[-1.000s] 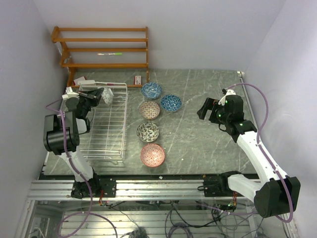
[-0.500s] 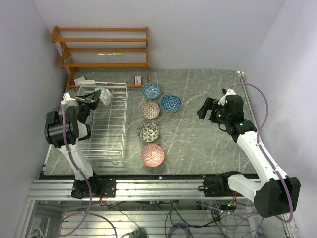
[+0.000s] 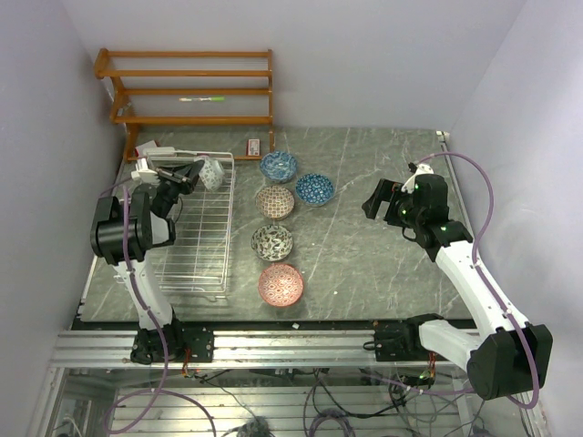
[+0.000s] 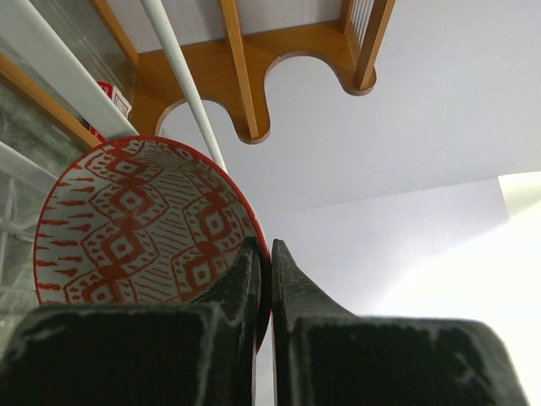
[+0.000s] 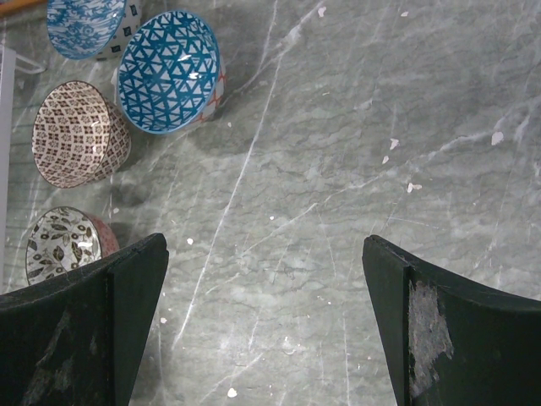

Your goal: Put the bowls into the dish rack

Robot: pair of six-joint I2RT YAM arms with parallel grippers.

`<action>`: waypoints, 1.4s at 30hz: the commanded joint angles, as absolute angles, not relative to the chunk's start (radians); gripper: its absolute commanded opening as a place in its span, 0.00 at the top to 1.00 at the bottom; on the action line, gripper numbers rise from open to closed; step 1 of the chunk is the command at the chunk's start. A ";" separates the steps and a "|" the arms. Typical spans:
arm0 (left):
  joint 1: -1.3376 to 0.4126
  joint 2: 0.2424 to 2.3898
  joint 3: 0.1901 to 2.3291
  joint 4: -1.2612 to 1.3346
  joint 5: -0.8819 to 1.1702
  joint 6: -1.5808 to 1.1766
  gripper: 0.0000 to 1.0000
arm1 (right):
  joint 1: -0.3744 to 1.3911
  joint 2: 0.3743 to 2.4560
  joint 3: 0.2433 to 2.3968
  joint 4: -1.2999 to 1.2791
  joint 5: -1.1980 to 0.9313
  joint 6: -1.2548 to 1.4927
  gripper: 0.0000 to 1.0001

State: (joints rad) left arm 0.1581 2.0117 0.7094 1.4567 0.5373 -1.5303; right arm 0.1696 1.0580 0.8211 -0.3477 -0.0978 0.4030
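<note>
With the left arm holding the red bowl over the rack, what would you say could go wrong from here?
1. The left end effector pinches the red bowl by its rim alone, so the bowl might slip or swing when lowered.
2. The bowl hangs at the far end of the dish rack, close to the rack's rim wire and the wooden shelf, so it could knock against either.
</note>
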 commanded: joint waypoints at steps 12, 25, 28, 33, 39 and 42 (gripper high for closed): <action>0.161 2.129 0.750 1.003 0.527 -1.297 0.79 | 0.163 1.047 0.818 -0.322 -0.101 0.392 0.00; 0.187 2.119 0.730 0.949 0.520 -1.259 0.72 | 0.162 1.044 0.825 -0.323 -0.107 0.392 0.00; 0.187 2.110 0.731 0.914 0.514 -1.235 0.68 | 0.162 1.042 0.828 -0.324 -0.109 0.393 0.00; 0.190 2.075 0.742 0.812 0.490 -1.172 0.67 | 0.163 1.040 0.831 -0.327 -0.112 0.393 0.00; 0.197 2.036 0.765 0.669 0.447 -1.087 0.65 | 0.162 1.031 0.825 -0.326 -0.114 0.393 0.00; 0.197 2.014 0.780 0.599 0.421 -1.045 0.62 | 0.162 1.031 0.827 -0.326 -0.114 0.393 0.00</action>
State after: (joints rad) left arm 0.1947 1.9949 0.7921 0.9096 0.4683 -1.0969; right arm 0.1696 1.0492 0.8211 -0.3420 -0.1081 0.4034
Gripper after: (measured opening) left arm 0.360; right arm 0.999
